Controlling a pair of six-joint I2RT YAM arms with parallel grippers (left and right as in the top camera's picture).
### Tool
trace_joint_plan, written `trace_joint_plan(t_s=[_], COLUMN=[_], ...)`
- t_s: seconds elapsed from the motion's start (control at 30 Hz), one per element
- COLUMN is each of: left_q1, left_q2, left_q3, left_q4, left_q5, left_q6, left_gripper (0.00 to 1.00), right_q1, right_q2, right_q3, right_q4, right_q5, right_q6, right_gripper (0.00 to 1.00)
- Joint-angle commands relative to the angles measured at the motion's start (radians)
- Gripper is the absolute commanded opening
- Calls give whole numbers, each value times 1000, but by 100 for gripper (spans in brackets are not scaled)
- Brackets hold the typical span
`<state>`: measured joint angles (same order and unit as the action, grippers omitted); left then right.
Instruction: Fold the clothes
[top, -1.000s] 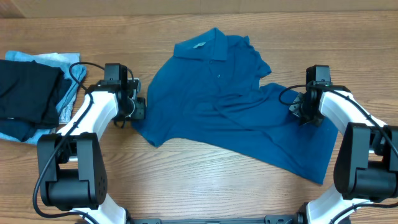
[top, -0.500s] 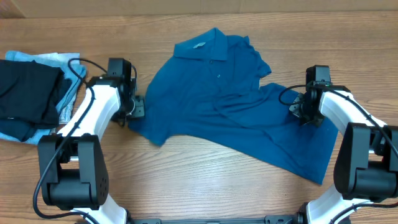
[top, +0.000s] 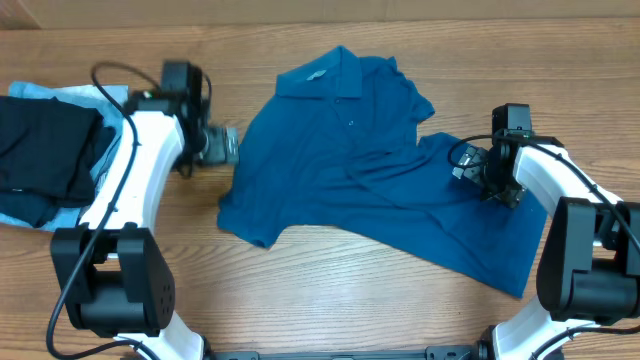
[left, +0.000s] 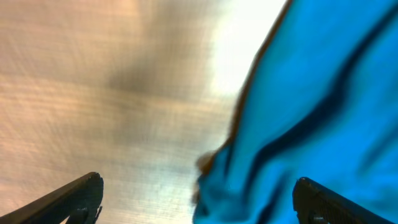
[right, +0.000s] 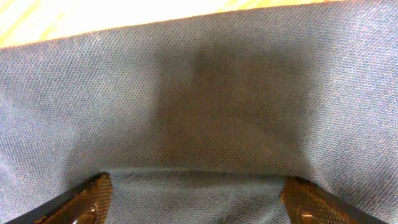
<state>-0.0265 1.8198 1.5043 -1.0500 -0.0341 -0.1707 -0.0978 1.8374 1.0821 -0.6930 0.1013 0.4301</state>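
**Scene status: one shirt, two claws, both released**

Count: two robot arms, each with one claw; one deep-blue collared shirt (top: 350, 170); one folded black garment (top: 45, 150); one folded pale-blue garment (top: 60, 93); one table (top: 330, 290).

Well to the left of the left claw (top: 222, 145), the black garment lies on top of the pale-blue garment. The two form a single stack at the table's left edge.

The left claw is spread wide and grips nothing. In its wrist view the two fingers (left: 74, 199) stand at opposite bottom corners. Bare wood lies under the left one, and the blurred edge of the shirt lies below the gap and the right one. Contact with the cloth cannot be confirmed.

The shirt lies spread and rumpled on the table between the two claws, collar toward the far side. Its left edge is just right of the left claw.

The right claw (top: 472, 170) sits over the right-hand part of the shirt. Its fingers (right: 87, 199) are far apart and clamp nothing. Blue cloth fills the wrist view, with a raised crease running between the fingers.

Surface: light-brown wood with visible grain. Beyond the far edge only a plain tan strip shows.
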Motion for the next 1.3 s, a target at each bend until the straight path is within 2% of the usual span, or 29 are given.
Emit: trace_joint_plan(t_s=[0.0, 0.07, 0.2, 0.27, 0.3, 0.37, 0.4, 0.43, 0.5, 0.53, 0.67, 0.77, 0.83, 0.93, 1.13, 1.27], left_q1=[-8, -24, -63, -98, -120, -146, -160, -168, -172, -172, -172, -173, -175, -175, -175, -174], left_q2=[-10, -6, 39, 103, 156, 256, 315, 363, 402, 412, 416, 417, 417, 417, 417, 417], left_q3=[134, 131, 129, 129, 129, 129, 129, 129, 129, 129, 129, 129, 129, 129, 127, 127], left_q4=[83, 190, 364, 453, 508, 595, 644, 677, 689, 687, 615, 553, 545, 522, 373, 245], left_q5=[172, 217, 226, 265, 269, 271, 271, 271, 270, 266, 134, 136, 140, 136, 131, 131], left_q6=[124, 173, 222, 278, 280, 284, 288, 288, 288, 291, 330, 370, 370, 373, 373, 305], left_gripper=[100, 100, 100, 95, 87, 80, 68, 51, 25, 21, 19, 17, 8, 8, 7, 4], right_q1=[-15, -14, -5, 1, 2, 11, 18, 21, 21, 21, 21, 21, 21, 21, 21, 21], right_q2=[19, 19, 19, 19, 19, 19, 19, 19, 19, 19, 19, 19, 19, 19, 19, 19], right_q3=[23, 64, 105, 112, 121, 142, 150, 150, 150, 150, 150, 150, 150, 150, 150, 150], right_q4=[-43, -85, -98, -94, -94, -93, -93, -87, -75, -73, -76, -83, -82, -86, -95, -98], right_q5=[-11, -15, -118, -171, -217, -263, -262, -262, -264, -264, -264, -263, -263, -260, -261, -260], right_q6=[6, 3, -62, -122, -177, -226, -225, -225, -225, -225, -222, -222, -222, -222, -222, -222], right_gripper=[97, 100, 100, 100, 100, 100, 100, 100, 100, 100, 100, 100, 100, 100, 100, 100])
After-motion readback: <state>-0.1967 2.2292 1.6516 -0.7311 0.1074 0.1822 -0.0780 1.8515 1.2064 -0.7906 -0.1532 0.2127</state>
